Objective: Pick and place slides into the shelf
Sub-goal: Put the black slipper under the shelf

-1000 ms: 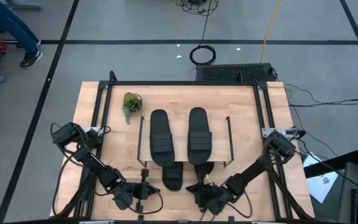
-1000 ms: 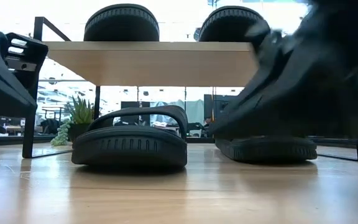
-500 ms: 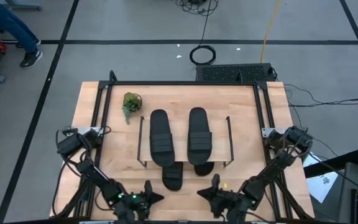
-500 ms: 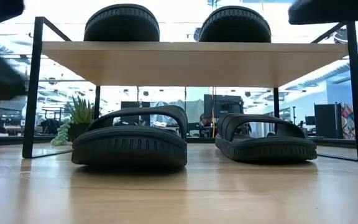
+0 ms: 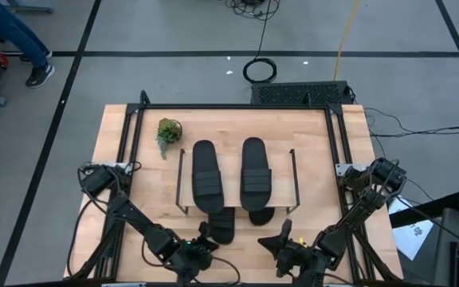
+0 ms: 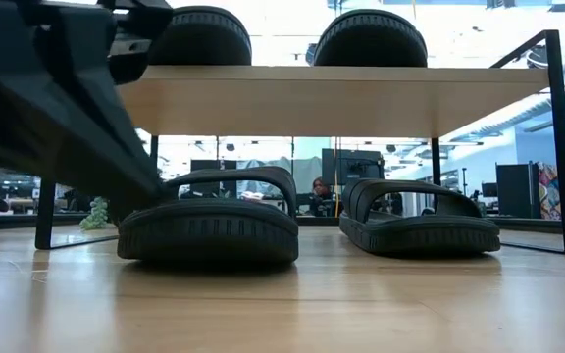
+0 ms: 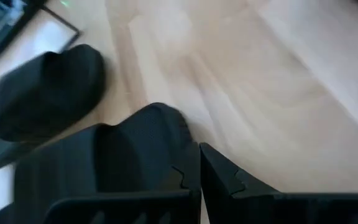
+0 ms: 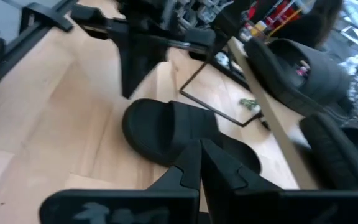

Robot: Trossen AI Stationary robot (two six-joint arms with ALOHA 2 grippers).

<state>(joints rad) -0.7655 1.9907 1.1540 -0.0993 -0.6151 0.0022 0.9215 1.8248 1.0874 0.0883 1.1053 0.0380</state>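
The shelf (image 5: 231, 175) stands mid-table with two black slides (image 5: 207, 177) (image 5: 255, 174) on its plank top. Two more slides lie on the table under it, toes sticking out toward the near edge: the left one (image 5: 222, 227) (image 6: 209, 221) and the right one (image 5: 261, 215) (image 6: 420, 226). My left gripper (image 5: 203, 237) (image 7: 201, 177) is shut and sits at the left slide's near left side. My right gripper (image 5: 285, 237) (image 8: 201, 162) is shut and hovers near the table's near edge, to the right of the right slide's toe, touching nothing. My left gripper meets the left lower slide at the left rim of its sole, near the toe (image 6: 155, 204), with its shut fingers. They come slanting down from the table's near left side. The slide lies flat on the table under the shelf.
A small potted plant (image 5: 167, 131) stands on the table left of the shelf's far end. Black frame rails (image 5: 126, 159) run along the table's left, right and far sides. Bare wood lies in front of the shelf, between the two grippers.
My right gripper has moved right, away from the right lower slide, and risen out of the low view; that slide stays flat under the shelf. My left gripper has moved right, toward the left lower slide, and come against its left side.
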